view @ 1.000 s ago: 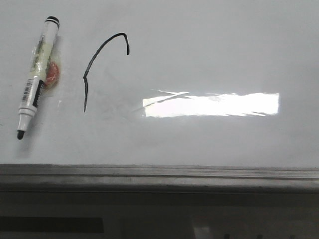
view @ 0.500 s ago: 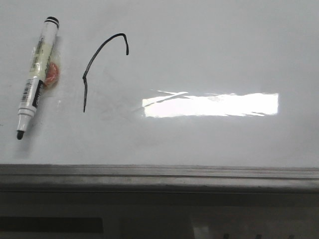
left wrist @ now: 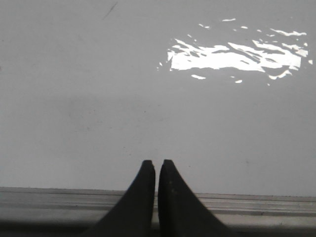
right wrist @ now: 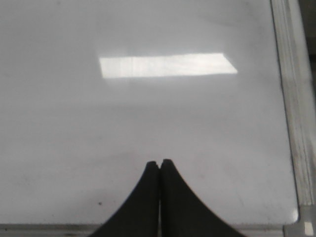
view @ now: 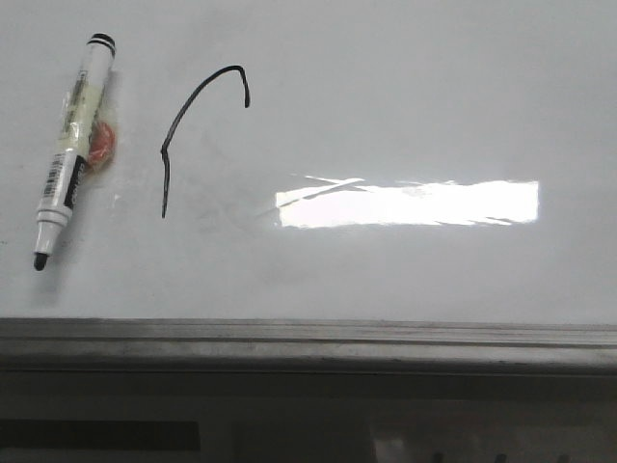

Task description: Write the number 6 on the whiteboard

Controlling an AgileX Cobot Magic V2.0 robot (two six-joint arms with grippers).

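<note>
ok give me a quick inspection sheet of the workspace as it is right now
surface: whiteboard, glossy white, bright rectangular glare, grey frame along the near edge
job's things: number 6, only a hooked arc over a straight leg, no closed loop
clutter: marker pen lying uncapped left of the stroke, a small orange-red item beside it
grippers: left gripper and right gripper, fingers closed, holding nothing
cables: nothing seen
surroundings: dark area below the frame, unclear

It looks like an office or a lab test bench, though little shows it: a glossy whiteboard [view: 386,116] with a grey metal frame [view: 308,342], a marker pen [view: 72,145], and a ceiling light's glare [view: 410,204].
</note>
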